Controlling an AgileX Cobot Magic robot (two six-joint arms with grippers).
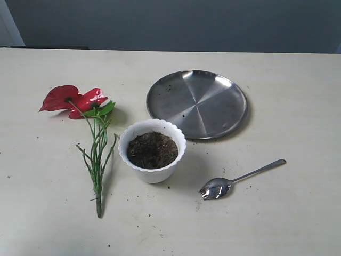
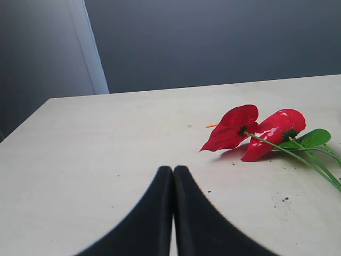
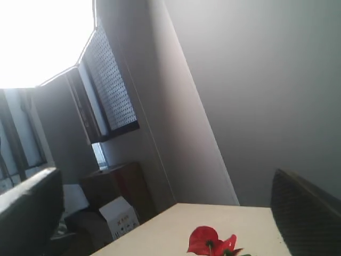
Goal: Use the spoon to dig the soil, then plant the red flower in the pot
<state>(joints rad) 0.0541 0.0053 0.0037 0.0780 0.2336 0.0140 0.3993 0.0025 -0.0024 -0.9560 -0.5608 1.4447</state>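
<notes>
Pot (image 1: 152, 151) flanked closely by red flower (image 1: 85, 122), plate (image 1: 196, 103); above open.

The left end effector (image 2: 173, 176) has smooth black tapered fingers; the right end effector (image 3: 170, 213) shows dark, finely textured ones.

Left gripper (image 2: 172, 176) has its fingers pressed together; right gripper (image 3: 165, 213) fingers spread wide apart

Pale cream matte tabletop (image 1: 298, 213), far edge meeting plain dark grey wall (image 1: 176, 24) — bright overexposed window (image 3: 37, 37), dark perforated panel (image 3: 112, 80), brown wooden cabinet (image 3: 114, 186), white cardboard box (image 3: 120, 216) beyond.
</notes>
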